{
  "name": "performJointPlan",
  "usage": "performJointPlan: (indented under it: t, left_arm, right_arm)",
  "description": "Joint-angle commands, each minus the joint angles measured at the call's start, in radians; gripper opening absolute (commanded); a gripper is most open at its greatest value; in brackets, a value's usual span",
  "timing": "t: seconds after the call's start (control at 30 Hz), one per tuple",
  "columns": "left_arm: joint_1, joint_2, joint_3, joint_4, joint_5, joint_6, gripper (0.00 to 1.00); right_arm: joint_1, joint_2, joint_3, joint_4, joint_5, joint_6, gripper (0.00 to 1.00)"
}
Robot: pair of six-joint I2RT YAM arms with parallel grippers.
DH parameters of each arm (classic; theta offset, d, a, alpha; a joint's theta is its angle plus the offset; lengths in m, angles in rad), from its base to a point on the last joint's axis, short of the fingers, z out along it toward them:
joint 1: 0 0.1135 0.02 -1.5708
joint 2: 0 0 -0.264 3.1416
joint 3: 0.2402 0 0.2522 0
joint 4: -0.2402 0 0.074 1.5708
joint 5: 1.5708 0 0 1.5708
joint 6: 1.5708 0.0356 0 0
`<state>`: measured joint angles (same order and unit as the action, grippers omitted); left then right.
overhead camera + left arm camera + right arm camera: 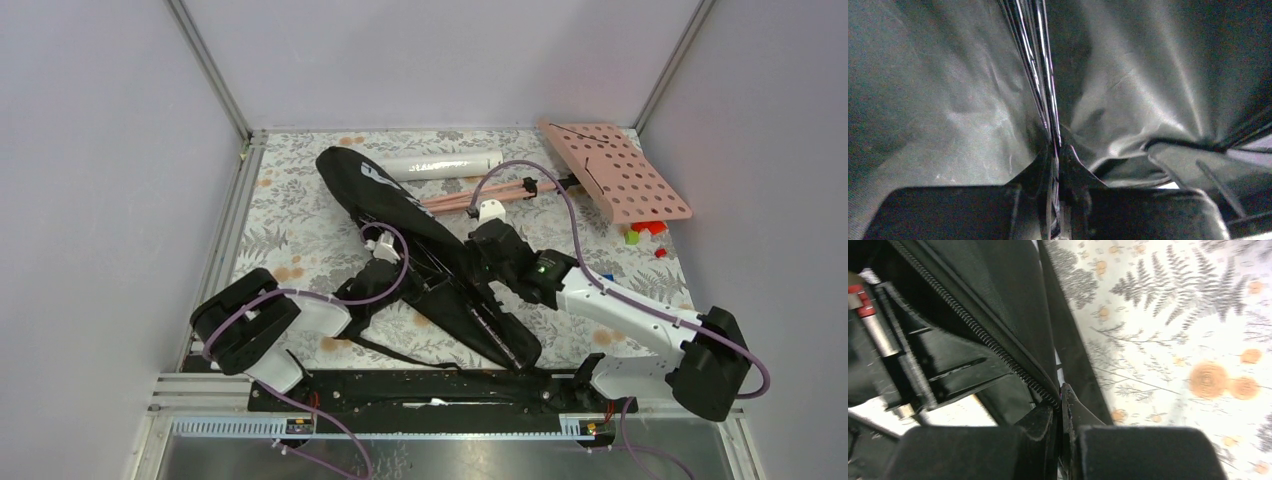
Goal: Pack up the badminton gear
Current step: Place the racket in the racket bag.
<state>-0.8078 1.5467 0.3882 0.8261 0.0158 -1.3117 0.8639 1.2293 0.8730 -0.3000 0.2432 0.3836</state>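
My view: bag (430,235) lies across the table (290,215) from eleven to five o'clock; tube (440,165) behind it at twelve, music stand (620,170) at two.

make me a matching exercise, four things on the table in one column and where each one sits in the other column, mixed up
Things
1. white tube
2. black bag
3. pink perforated panel
4. coloured blocks

Places
A. diagonally across the middle of the table
B. far right corner
C. along the far edge, next to the bag's wide end
D. right side, just on the near side of the pink panel

Pairs: 1-C, 2-A, 3-B, 4-D
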Motion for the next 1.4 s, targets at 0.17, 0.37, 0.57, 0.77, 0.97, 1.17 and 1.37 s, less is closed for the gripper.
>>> performJointPlan:
  t: [0.17,0.37,0.57,0.77,0.97,1.17,1.37]
  left_arm:
    - [0.091,-0.143,-0.011,-0.165,-0.387,0.187,0.00]
    - [0.092,-0.219,0.029,-0.264,-0.433,0.279,0.00]
    - [0.090,-0.239,0.046,-0.322,-0.449,0.304,0.00]
    - [0.088,-0.161,0.064,-0.282,-0.396,0.276,0.00]
    - [0.087,-0.148,0.066,-0.265,-0.404,0.259,0.00]
    - [0.088,-0.162,0.071,-0.251,-0.400,0.263,0.00]
    - [0.087,-0.198,0.088,-0.281,-0.453,0.289,0.00]
  right_arm:
    - [0.007,0.154,0.173,-0.372,0.237,-0.149,0.00]
    - [0.007,0.184,0.168,-0.381,0.323,-0.237,0.00]
    - [0.007,0.215,0.126,-0.288,0.123,-0.161,0.46]
    - [0.039,0.260,0.083,-0.141,-0.093,-0.044,0.54]
    - [0.119,0.261,0.038,-0.111,-0.177,0.066,0.54]
    - [0.189,0.268,0.028,-0.123,-0.238,0.117,0.47]
    - [0.219,0.204,0.028,-0.242,-0.180,0.104,0.00]
